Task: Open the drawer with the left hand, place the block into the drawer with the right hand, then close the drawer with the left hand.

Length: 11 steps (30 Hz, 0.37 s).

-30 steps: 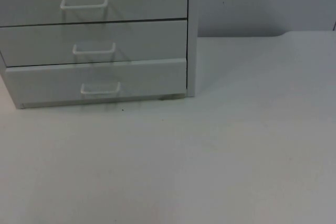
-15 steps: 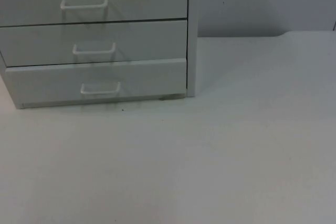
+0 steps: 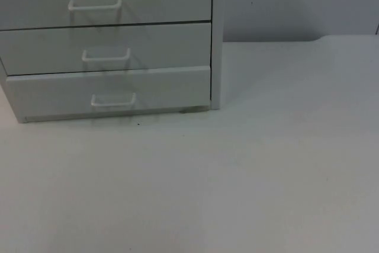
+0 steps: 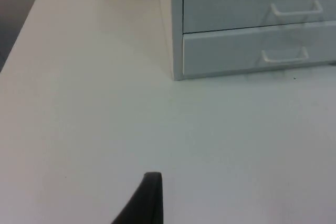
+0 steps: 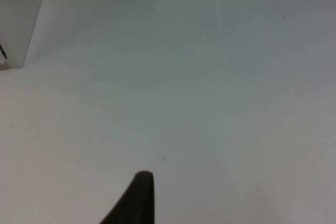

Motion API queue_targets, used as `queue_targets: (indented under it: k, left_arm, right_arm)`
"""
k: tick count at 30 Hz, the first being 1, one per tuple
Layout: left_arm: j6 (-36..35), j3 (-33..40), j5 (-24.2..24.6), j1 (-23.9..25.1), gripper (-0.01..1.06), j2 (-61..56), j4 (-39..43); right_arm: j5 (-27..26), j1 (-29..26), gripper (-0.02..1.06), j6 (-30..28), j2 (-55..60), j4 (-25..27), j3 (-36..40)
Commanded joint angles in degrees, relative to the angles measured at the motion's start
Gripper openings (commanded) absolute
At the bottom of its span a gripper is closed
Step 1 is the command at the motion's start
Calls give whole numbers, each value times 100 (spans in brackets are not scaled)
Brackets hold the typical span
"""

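In the top view, a white drawer cabinet (image 3: 109, 42) is seen at the counter's (image 3: 249, 176) far left, its top cut off; three drawer fronts are visible, and the bottom drawer (image 3: 109, 92) is shut, its handle (image 3: 113, 100) facing forward.

In the left wrist view, the cabinet's lower drawers are seen beyond one black fingertip of the left gripper (image 4: 142, 203); whether its fingers are open cannot be told.

In the right wrist view, the right gripper (image 5: 134, 200) hangs over bare counter, finger state likewise unclear.
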Motion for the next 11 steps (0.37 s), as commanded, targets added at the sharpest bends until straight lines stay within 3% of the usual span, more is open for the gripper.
queue_targets:
  k: [1,7,11]
  left_arm:
    - [-7,28,-23,-36,105,-23,-2]
    - [-7,28,-23,-36,105,-23,-2]
    - [-7,28,-23,236,105,-23,21]
  right_arm:
    - [-39,20,105,-8,-25,-19,38]
    - [-39,20,105,-8,-25,-19,38]
    - [-39,-58,105,-8,-25,-19,38]
